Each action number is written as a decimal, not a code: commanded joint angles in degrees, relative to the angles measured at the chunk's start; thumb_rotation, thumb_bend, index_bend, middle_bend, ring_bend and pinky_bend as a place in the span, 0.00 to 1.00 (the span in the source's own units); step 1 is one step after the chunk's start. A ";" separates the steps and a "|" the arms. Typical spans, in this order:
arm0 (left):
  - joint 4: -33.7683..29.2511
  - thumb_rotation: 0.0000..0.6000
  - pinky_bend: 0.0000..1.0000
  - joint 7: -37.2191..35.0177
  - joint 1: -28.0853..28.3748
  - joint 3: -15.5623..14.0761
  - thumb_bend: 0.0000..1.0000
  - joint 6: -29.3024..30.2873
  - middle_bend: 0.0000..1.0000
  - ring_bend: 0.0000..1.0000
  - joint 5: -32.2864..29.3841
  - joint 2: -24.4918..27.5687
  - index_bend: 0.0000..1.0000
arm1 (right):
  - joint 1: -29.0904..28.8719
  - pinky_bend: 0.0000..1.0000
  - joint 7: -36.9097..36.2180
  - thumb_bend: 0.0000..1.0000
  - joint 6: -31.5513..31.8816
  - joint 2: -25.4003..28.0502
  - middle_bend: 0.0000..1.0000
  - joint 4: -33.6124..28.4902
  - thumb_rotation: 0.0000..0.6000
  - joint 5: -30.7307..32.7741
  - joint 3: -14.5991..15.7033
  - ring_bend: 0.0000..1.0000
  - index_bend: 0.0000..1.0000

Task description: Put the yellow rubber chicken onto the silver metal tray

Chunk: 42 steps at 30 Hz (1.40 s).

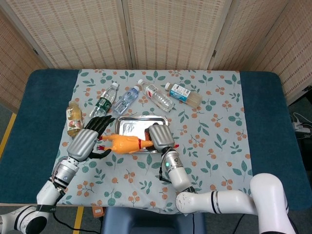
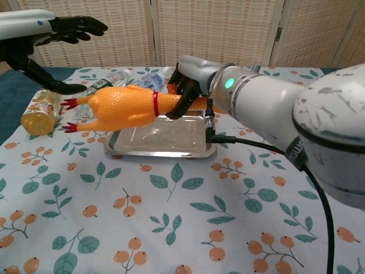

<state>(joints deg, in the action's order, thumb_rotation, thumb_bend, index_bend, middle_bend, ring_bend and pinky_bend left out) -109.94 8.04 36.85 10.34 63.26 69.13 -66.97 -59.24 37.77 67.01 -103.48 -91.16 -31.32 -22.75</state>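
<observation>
- Right hand [image 1: 161, 138]: on the right in the head view. I have its fingers [image 2: 183, 97] clamped on the neck end of the yellow rubber chicken [image 2: 126, 105], which I hold level in the air.
- Yellow rubber chicken: its body hangs over the near-left part of the silver metal tray [image 2: 199, 149], while its red feet [image 2: 71, 115] stick out past the tray's left edge. It is not resting on the tray.
- Left hand [image 1: 87, 141]: I hold it off to the chicken's tail side with its fingers [image 1: 101, 122] spread apart and gripping nothing. In the chest view it is raised clear of the toy.
- Risk, as I judge it: the chicken is carried by one end only, so the soft body may sag or swing. If I let go here, the tail end could land on the rim and tip the toy onto the table [image 1: 219, 146].
- Risk, further: a low sweep to the right could knock the tray sideways.
- Far side: several plastic bottles [image 1: 158, 97] lie just beyond the tray, and a juice bottle [image 1: 73, 118] lies to its left. Overshooting would push the chicken into them.
</observation>
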 commanded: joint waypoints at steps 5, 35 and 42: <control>2.46 1.00 0.01 -4.54 -3.64 -1.73 0.28 -0.87 0.00 0.00 -0.52 4.70 0.00 | 1.30 1.00 -2.98 0.33 1.05 -0.79 0.61 5.15 1.00 -2.72 0.11 0.82 0.96; 9.01 1.00 0.01 -6.02 -1.81 -2.80 0.29 -8.03 0.00 0.00 -0.67 3.24 0.00 | -2.96 0.49 -9.64 0.32 -10.40 -19.15 0.23 42.93 1.00 -9.70 -2.43 0.21 0.31; 9.04 1.00 0.01 -5.69 -1.68 -2.73 0.29 -8.20 0.00 0.00 -0.61 3.02 0.00 | -2.49 0.34 -8.06 0.32 -12.09 -18.43 0.04 42.24 1.00 -8.85 -3.92 0.04 0.08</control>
<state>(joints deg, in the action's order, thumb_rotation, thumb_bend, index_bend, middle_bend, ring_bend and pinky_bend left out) -100.91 2.33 35.16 7.60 55.07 68.52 -63.93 -61.85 29.41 55.06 -122.13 -48.67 -40.22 -26.57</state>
